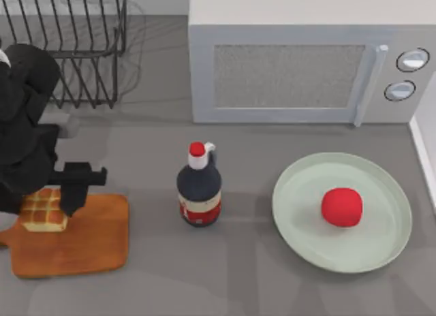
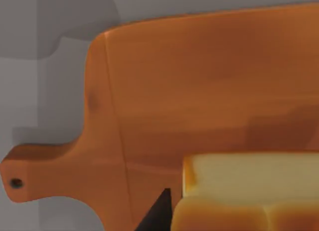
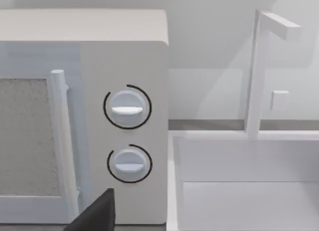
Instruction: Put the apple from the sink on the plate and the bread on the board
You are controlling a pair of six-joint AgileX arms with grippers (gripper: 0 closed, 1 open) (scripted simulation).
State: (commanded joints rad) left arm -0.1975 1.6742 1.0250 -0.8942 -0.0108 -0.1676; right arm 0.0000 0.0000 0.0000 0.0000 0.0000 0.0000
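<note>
The bread (image 1: 42, 212) (image 2: 249, 196) is held just above the left part of the board (image 1: 88, 238) (image 2: 199, 91), near its handle. My left gripper (image 1: 58, 197) reaches down over it and is shut on the bread, with one dark fingertip (image 2: 158, 213) against the bun's side. The apple (image 1: 341, 206) lies on the plate (image 1: 300, 214) at the right of the table, at about the plate's centre. My right gripper (image 3: 99, 216) is parked near the sink (image 3: 239, 191), facing the microwave's knobs.
A dark bottle with a red cap (image 1: 199, 190) stands between board and plate. A microwave (image 1: 293, 64) fills the back, a wire dish rack (image 1: 68, 43) the back left. The sink's white rim (image 1: 426, 146) runs along the right edge.
</note>
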